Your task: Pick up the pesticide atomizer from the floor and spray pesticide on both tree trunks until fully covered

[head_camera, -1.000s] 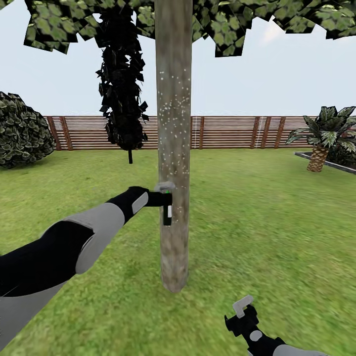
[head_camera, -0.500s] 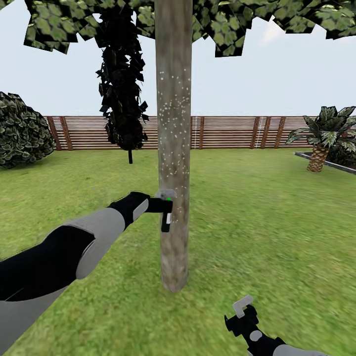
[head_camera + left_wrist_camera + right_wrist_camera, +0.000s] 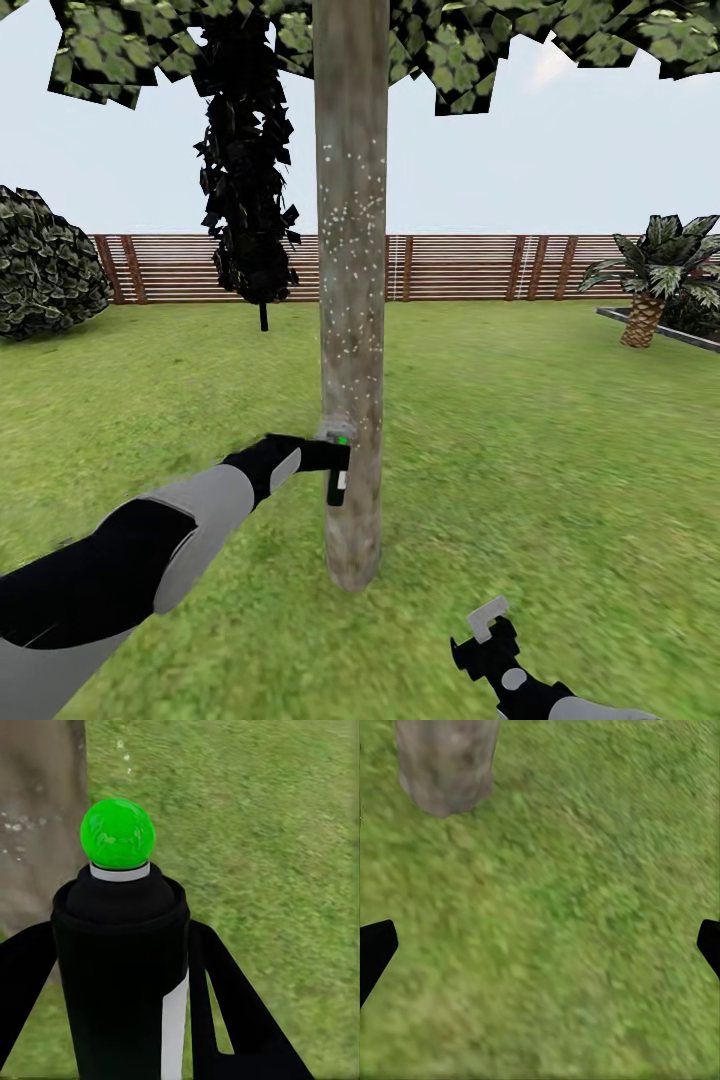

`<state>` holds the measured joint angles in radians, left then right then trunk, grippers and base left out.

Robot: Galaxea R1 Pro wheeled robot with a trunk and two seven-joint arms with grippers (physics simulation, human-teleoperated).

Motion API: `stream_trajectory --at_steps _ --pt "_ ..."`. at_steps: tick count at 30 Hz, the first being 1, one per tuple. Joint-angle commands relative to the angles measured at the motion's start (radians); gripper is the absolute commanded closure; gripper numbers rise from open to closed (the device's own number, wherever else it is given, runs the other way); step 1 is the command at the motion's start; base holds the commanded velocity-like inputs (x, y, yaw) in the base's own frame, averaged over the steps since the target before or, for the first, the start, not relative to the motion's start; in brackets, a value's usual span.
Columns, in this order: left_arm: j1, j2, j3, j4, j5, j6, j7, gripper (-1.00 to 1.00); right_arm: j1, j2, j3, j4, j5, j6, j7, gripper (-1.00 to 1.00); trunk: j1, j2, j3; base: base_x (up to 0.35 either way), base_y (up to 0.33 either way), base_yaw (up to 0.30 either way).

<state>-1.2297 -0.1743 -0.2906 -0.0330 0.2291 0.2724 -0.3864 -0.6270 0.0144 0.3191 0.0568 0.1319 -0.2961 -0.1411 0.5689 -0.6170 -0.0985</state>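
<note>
A thick grey-brown tree trunk (image 3: 351,300) rises in the middle of the lawn, dotted with white pesticide (image 3: 352,215) specks from chest height down to the atomizer's level. My left gripper (image 3: 330,462) is shut on the pesticide atomizer (image 3: 338,470), a dark bottle with a green dot on top, held right against the trunk's left side low down. In the left wrist view the atomizer (image 3: 120,967) sits between the black fingers (image 3: 240,1020), with the trunk (image 3: 41,817) close behind. My right gripper (image 3: 490,635) hovers low over the grass, open, and its view shows the trunk's base (image 3: 446,761).
A brown slat fence (image 3: 450,267) runs across the back. A dark narrow tree (image 3: 248,170) stands behind left, a round bush (image 3: 45,262) at far left, a short palm (image 3: 655,275) beside a raised bed edge at right. Grass surrounds the trunk.
My left arm has lowered the atomizer down along the trunk, from about mid height toward its lower part. The right arm has barely moved.
</note>
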Motion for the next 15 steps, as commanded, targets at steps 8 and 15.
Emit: stream_trajectory --at_steps 8,15 --pt "0.069 0.0 0.007 -0.001 0.003 -0.034 -0.001 1.0 0.0 0.001 0.0 0.0 0.0 0.0 0.0 -1.0 0.0 0.0 0.0 0.0 0.0 0.0" --pt "0.149 0.008 0.015 -0.001 0.001 -0.167 0.006 1.0 0.0 0.001 0.0 0.0 0.0 0.0 0.0 -1.0 0.0 0.0 0.0 0.0 0.0 0.0"
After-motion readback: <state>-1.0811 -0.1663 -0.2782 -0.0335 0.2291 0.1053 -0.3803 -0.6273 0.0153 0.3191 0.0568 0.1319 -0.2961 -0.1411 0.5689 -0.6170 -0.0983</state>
